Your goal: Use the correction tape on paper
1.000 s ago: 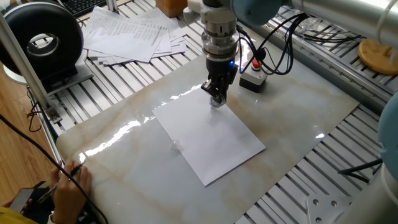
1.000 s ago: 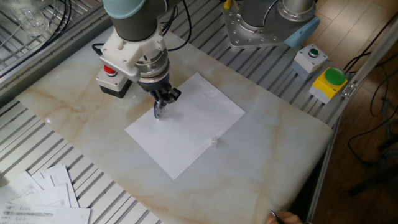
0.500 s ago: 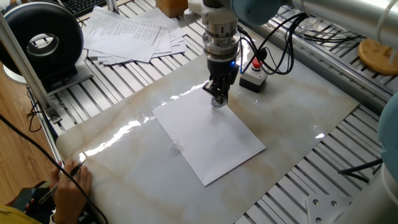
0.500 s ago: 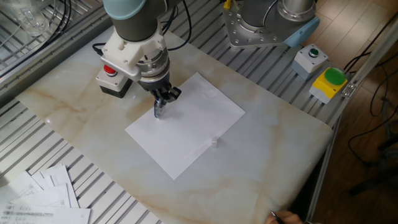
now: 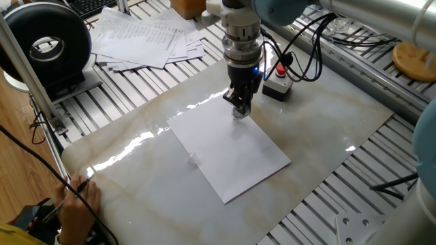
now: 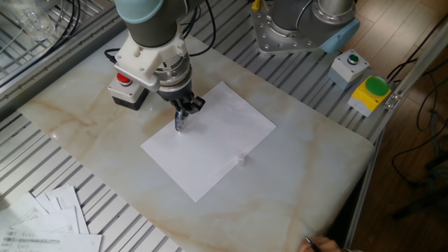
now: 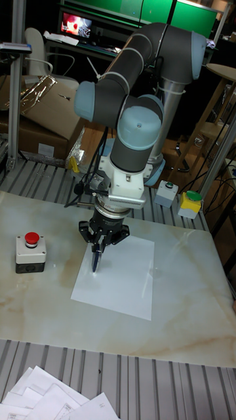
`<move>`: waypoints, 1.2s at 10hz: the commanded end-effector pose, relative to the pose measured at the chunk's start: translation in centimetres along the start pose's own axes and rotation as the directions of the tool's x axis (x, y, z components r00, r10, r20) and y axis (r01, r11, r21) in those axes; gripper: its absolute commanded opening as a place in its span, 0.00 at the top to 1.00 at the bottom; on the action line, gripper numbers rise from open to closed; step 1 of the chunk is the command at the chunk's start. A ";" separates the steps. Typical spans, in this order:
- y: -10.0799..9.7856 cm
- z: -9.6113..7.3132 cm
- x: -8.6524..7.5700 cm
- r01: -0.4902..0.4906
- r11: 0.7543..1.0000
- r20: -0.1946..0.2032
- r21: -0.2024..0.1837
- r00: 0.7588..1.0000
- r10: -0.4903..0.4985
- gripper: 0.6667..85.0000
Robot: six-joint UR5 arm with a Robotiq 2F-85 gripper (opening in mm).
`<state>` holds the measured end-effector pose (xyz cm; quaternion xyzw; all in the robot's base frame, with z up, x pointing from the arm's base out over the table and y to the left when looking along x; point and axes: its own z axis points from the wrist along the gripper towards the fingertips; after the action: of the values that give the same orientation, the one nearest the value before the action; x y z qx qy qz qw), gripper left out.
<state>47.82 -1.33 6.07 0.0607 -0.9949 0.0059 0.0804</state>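
A pale marble-patterned board [image 6: 294, 161] lies on a bench of ribbed aluminium rails, with a fanned pile of printed sheets [image 5: 146, 37] off one corner and a red-button box [image 7: 30, 252] near another edge. A second box with a green button [image 6: 348, 64] and a yellow one beside it [image 6: 371, 91] sit at the far side. In the tall fixed view the room behind is dim, with a small lit screen high up (its content too small to read).

The paper [image 6: 208, 138] is a blank white sheet lying flat near the middle of the board. The correction tape [image 7: 97, 256] is a slim dark piece held upright, its lower tip touching the sheet close to one edge. The gripper [image 7: 101, 244] has its fingers closed on the correction tape.

No brand or legible writing shows anywhere.
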 end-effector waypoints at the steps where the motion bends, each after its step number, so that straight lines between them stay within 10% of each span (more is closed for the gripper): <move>1: 0.1 -0.1 0.3 0.001 1.000 -0.011 -0.010 1.000 -0.001 1.00; 6: 0.2 -0.8 0.3 -0.005 1.000 -0.028 0.006 1.000 0.005 1.00; 12: 2.9 -3.4 -4.8 -0.060 0.998 0.084 -0.001 0.995 0.060 1.00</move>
<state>50.66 0.51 7.98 0.0428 -0.9968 0.0190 0.0652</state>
